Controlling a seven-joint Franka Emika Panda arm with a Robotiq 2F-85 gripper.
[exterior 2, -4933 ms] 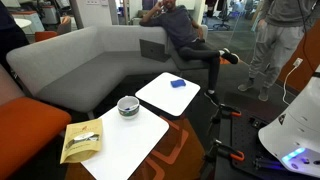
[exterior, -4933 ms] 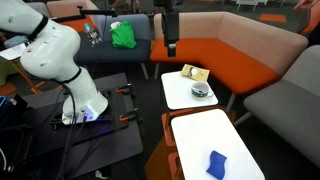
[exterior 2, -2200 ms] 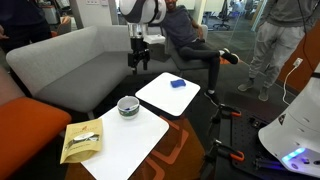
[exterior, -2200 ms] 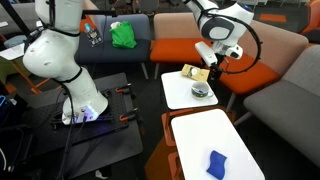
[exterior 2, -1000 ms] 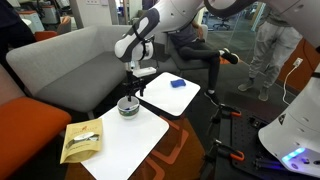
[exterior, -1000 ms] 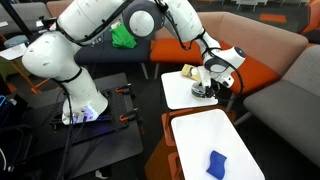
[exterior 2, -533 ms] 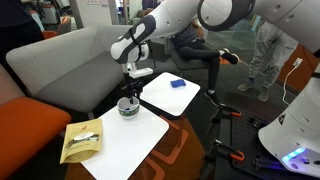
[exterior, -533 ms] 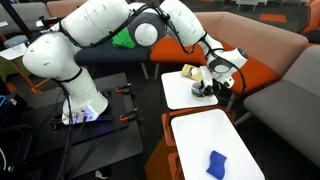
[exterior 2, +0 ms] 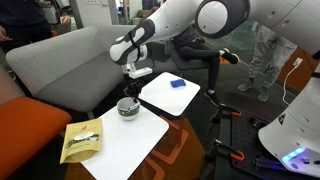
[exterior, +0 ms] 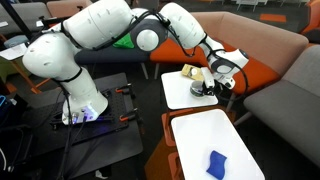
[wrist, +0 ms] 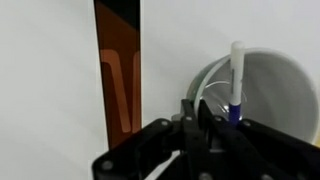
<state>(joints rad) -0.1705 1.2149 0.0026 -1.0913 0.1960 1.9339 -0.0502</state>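
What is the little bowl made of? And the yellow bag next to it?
The bowl looks like metal or glazed ceramic: white with a dark patterned band outside, smooth and pale inside. It is hard to say which. The yellow bag looks like crinkly plastic or foil, judging by its creases and slight shine.

Grey sofa and orange sofa curve around white tables

A bowl is borne by the white table directly under the jaws; a yellow packet is laid near them.
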